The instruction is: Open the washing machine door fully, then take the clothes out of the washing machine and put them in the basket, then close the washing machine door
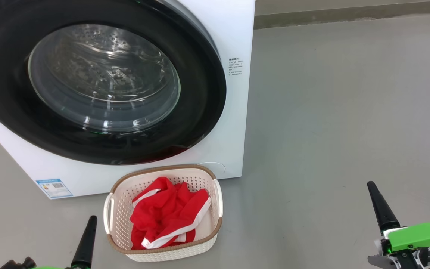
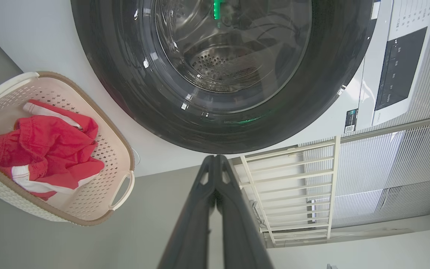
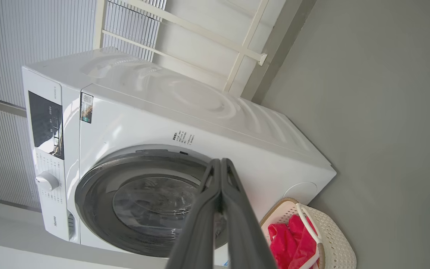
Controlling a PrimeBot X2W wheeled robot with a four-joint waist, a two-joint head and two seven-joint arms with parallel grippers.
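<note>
The white washing machine (image 1: 233,33) stands at the upper left, and its round black-rimmed door (image 1: 103,78) lies flat against its front, closed. Through the glass I see the bare steel drum (image 2: 218,67). Red clothes (image 1: 166,216) with white stripes lie piled in the cream basket (image 1: 120,194) on the floor just before the machine. My left gripper (image 1: 88,239) is shut and holds nothing, low at the left of the basket. My right gripper (image 1: 381,207) is shut and holds nothing too, far to the right. The door (image 3: 144,201), basket (image 3: 334,239) and clothes (image 3: 293,243) also appear in the right wrist view.
Grey floor (image 1: 342,112) spreads wide to the right of the machine. A wall skirting (image 1: 349,15) runs along the back. A white rail frame (image 2: 293,194) and ribbed panels stand beside the machine. The control panel (image 3: 47,123) is at the machine's top.
</note>
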